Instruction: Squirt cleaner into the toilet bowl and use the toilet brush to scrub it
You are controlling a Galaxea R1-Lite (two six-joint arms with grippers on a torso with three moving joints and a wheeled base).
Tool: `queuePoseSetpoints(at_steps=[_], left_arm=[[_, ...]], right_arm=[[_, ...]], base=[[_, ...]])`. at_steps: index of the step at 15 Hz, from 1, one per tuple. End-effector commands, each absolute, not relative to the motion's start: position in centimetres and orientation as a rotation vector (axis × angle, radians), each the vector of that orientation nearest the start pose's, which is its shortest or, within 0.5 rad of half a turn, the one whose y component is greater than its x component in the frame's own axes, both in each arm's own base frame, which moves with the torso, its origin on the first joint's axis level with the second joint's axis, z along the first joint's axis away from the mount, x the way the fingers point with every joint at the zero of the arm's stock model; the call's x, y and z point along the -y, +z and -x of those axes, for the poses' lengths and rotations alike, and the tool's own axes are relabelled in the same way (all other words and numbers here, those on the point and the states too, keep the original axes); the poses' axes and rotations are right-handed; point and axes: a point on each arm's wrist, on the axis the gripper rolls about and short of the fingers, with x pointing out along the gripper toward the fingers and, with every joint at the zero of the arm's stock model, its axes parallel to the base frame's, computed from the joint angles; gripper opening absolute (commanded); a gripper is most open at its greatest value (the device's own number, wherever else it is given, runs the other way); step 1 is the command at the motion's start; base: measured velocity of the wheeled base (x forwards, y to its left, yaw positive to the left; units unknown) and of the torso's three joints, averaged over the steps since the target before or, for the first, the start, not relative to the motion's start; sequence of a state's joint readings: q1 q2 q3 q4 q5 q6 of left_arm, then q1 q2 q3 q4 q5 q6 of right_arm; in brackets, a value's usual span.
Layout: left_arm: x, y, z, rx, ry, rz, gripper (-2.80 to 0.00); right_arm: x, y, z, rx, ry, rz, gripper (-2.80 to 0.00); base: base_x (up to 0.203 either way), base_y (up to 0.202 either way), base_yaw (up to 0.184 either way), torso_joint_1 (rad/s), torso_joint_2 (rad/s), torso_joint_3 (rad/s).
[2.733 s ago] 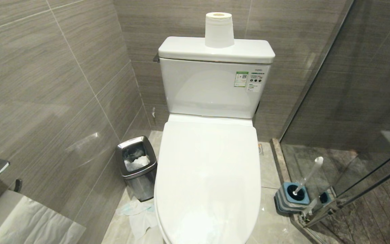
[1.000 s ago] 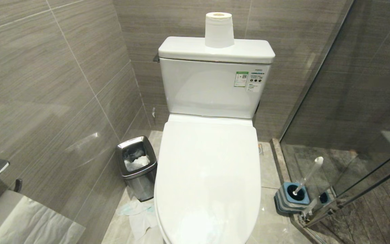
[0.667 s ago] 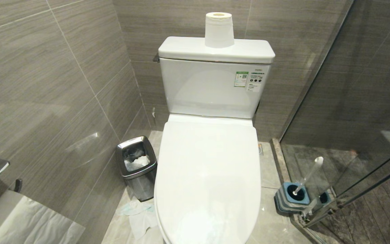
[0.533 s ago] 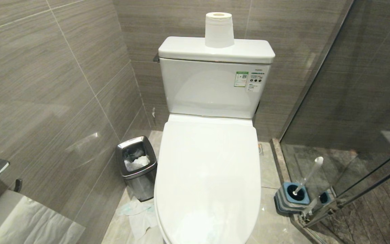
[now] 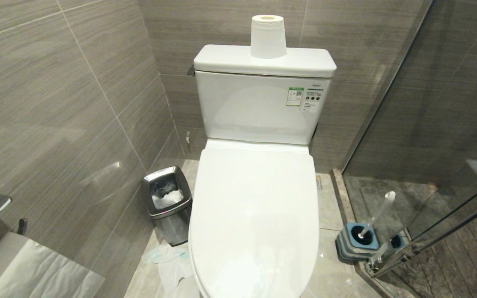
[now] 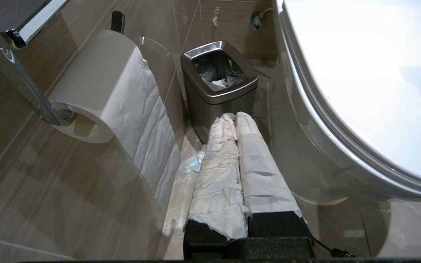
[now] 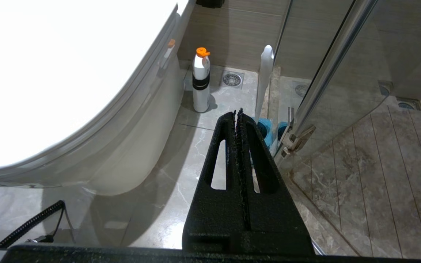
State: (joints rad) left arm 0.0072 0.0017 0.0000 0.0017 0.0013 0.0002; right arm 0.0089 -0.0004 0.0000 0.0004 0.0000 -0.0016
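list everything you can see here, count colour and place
glossy white ceramic toilet bowl: 1, white, centre, lid down
slim white toilet brush: 1, white, in blue-topped holder, right of toilet
white cleaner bottle with orange cap: 1, floor beside toilet
white paper roll: 1, on tank
wall-mounted paper roll: 1, white, left wall
steel waste bin: 1, silver, left of toilet
left end effector: paper-wrapped, shut, near bin
right end effector: black, shut, near brush

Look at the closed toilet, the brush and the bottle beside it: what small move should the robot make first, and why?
Probably lift the lid first. It lies flat over the toilet bowl, so cleaner cannot reach the basin. The left hand, shut and wrapped in paper, hangs low beside the rim near the steel bin; the right hand, also shut, points toward the cleaner bottle and toilet brush.
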Motion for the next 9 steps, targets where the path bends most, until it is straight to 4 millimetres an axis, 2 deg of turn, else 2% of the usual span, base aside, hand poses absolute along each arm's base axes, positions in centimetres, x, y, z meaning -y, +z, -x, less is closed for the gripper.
queuePoseSetpoints(at_steps=[1,9], left_arm=[[0.01,7.54,2.26,-0.005,0.009,-0.002,-2.8],[0.01,7.53,2.26,-0.005,0.009,0.0,-2.8]], right_arm=[[0.02,7.51,2.27,-0.002,0.009,0.002,-2.8],[0.02,7.51,2.27,-0.002,0.01,0.002,-2.8]], base=[[0.0,0.0,0.0,0.0,0.0,0.0],[0.0,0.0,0.0,0.0,0.0,0.0]])
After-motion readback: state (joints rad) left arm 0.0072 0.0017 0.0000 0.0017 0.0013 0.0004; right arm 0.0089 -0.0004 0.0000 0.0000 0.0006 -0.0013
